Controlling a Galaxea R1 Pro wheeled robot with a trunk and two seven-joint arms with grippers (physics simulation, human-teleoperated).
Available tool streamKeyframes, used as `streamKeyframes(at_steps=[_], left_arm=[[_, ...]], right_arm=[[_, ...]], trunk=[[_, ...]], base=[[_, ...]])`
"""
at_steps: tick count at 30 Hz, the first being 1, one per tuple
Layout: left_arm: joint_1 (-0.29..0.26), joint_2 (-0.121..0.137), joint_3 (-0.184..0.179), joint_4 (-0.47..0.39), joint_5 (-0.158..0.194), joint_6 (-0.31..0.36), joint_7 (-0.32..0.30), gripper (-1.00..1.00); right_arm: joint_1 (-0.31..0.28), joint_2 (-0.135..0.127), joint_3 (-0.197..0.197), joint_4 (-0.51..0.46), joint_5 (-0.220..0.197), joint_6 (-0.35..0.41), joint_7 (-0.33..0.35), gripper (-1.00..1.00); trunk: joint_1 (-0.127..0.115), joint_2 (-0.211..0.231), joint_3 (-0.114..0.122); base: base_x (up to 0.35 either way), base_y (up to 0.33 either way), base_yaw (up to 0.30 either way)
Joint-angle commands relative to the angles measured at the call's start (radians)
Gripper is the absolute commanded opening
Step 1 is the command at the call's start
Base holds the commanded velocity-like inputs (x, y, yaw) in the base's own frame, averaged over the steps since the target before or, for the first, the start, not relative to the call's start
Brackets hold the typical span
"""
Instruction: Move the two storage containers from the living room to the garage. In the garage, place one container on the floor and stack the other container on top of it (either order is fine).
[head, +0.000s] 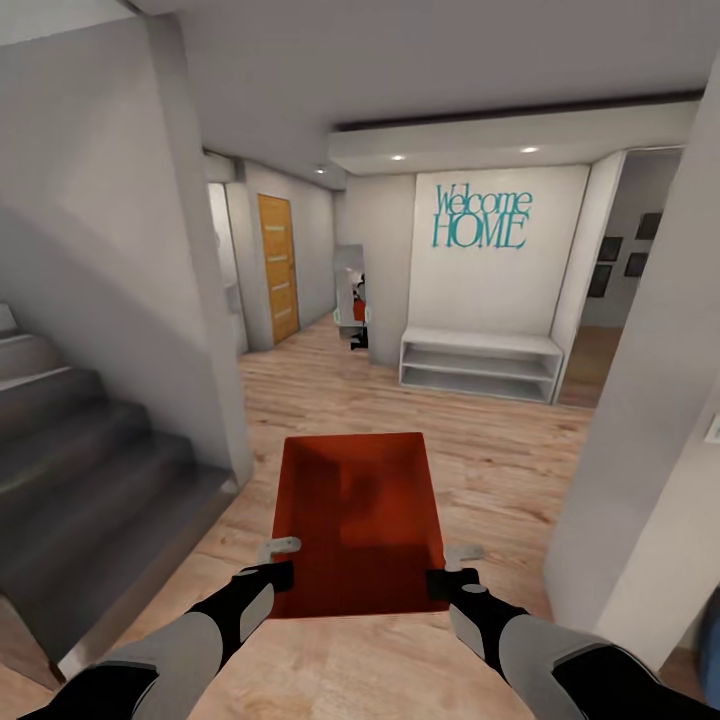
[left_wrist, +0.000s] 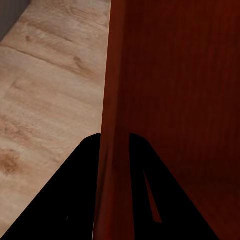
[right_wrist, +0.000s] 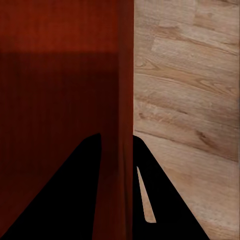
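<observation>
From the head view, a red-orange storage container (head: 358, 520), rectangular and open-topped with thin plain walls, is carried in front of the robot above a light wood plank floor (head: 500, 470). Its inside looks empty, only shadow on the bottom. The left pincer (head: 280, 560) grips its left wall and the right pincer (head: 455, 565) its right wall. Ahead lie a hallway with a white low shelf (head: 480, 365) under teal "Welcome HOME" lettering (head: 482, 217), an orange door (head: 278, 268), and grey stairs (head: 80, 450) at the left.

In the left wrist view, the left pincer (left_wrist: 115, 150) is closed on the container's thin wall (left_wrist: 112, 100), one finger on each side, wood floor beyond.

In the right wrist view, the right pincer (right_wrist: 117, 147) likewise clamps the opposite wall (right_wrist: 126, 75), a finger either side.
</observation>
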Motion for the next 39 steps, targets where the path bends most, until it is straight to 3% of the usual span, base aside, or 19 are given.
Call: streamKeyframes(at_steps=[1,39], left_arm=[[0.0,0.022,0.023,-0.005,-0.011,-0.021,0.04,-1.0],[0.0,0.027,0.023,-0.007,-0.011,-0.021,0.04,-1.0]], right_arm=[[0.0,0.001,-0.032,0.002,-0.003,-0.002,0.002,-1.0],[0.0,0.001,-0.031,0.002,-0.003,0.001,0.002,-1.0]], trunk=[[0.001,-0.001,0.0],[0.001,-0.001,0.0]], base=[[0.323,0.0,0.0],[0.323,0.0,0.0]])
